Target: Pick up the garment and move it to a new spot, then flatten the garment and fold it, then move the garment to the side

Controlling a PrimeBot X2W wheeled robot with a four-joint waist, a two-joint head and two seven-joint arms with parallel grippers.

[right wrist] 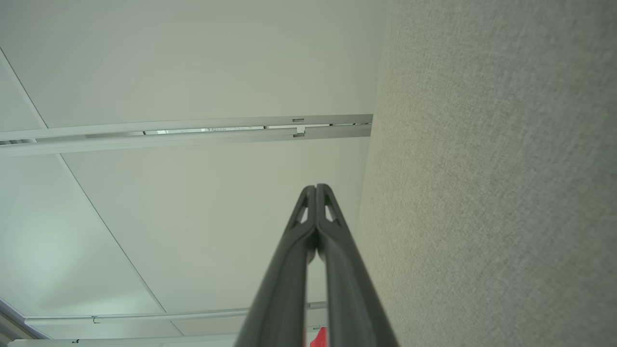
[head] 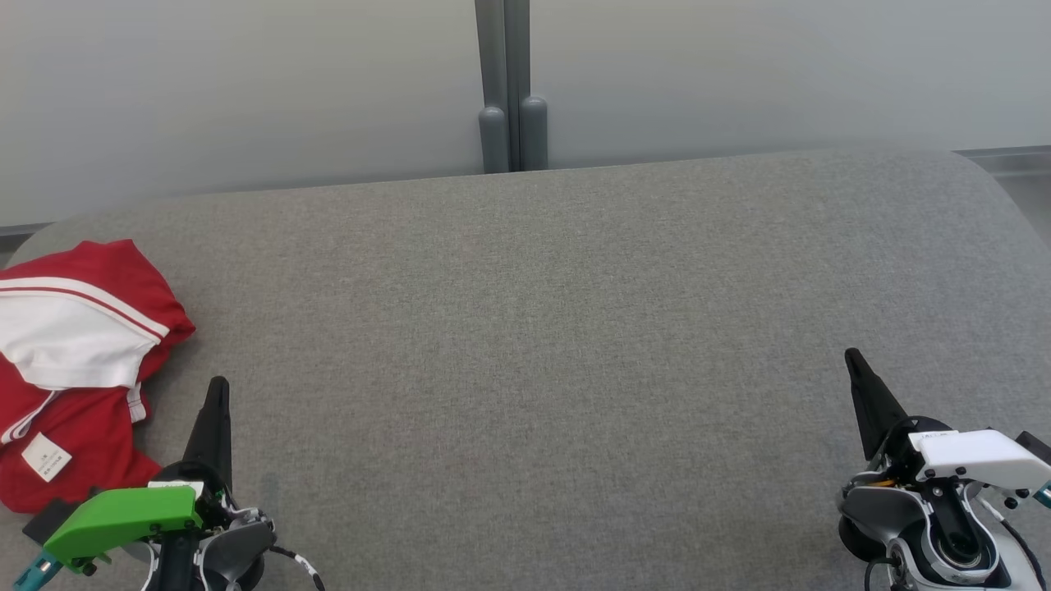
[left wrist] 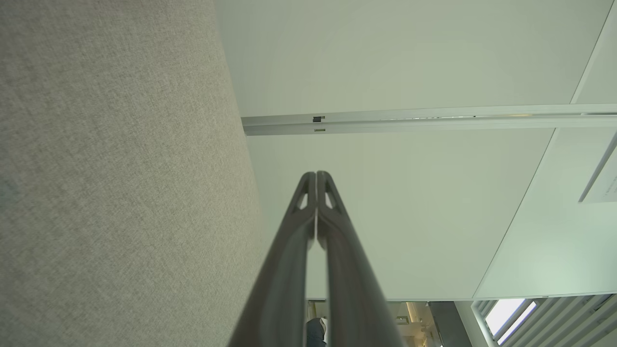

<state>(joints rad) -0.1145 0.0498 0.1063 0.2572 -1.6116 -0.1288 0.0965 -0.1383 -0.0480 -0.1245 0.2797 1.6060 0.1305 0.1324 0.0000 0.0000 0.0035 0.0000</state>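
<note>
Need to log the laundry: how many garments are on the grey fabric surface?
1. The red-and-white cloth garment lies crumpled at the grey fabric surface's left edge, just left of the left gripper. The head view cuts it off, so more could be hidden.

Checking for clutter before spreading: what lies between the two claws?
Nothing but bare grey woven fabric surface, in the head view, between the left claw and the right claw.

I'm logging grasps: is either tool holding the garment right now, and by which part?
Nothing is held. The left tool and the right tool are shut and empty; the garment lies loose on the grey surface.
</note>
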